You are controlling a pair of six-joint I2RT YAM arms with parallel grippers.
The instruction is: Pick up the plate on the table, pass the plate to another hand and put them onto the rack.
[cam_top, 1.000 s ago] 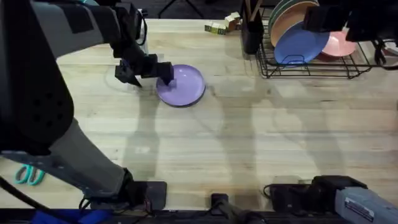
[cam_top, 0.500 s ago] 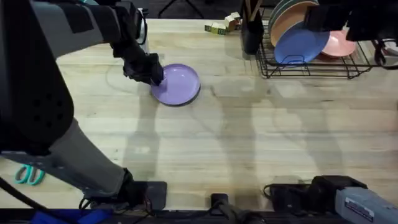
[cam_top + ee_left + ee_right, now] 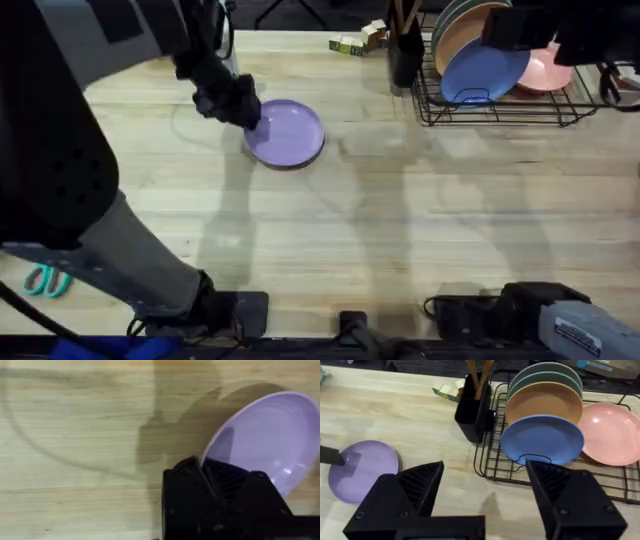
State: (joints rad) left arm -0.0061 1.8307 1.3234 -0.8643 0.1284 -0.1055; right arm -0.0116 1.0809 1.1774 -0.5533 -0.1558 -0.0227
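Observation:
The lavender plate (image 3: 290, 135) lies left of centre at the back of the light-wood table (image 3: 400, 220). My left gripper (image 3: 240, 108) is shut on the plate's left rim. The left wrist view shows the black fingers (image 3: 220, 480) clamped over the edge of the plate (image 3: 270, 440), which tilts up off the wood over its own shadow. My right gripper (image 3: 520, 30) hovers over the black wire rack (image 3: 500, 112) at the back right. Its fingers (image 3: 400, 495) are spread wide with nothing between them, and the rack (image 3: 490, 467) and the plate (image 3: 362, 467) lie beyond.
Teal, tan, blue (image 3: 542, 440) and pink (image 3: 615, 432) plates stand in the rack. A black utensil holder (image 3: 403, 50) with wooden sticks stands just left of it, with small blocks (image 3: 358, 40) nearby. Teal scissors (image 3: 45, 282) lie at the front left edge.
My left gripper was open astride the plate's left rim and has shut on it. The plate has shifted slightly and its edge has come up. The right arm has not moved.

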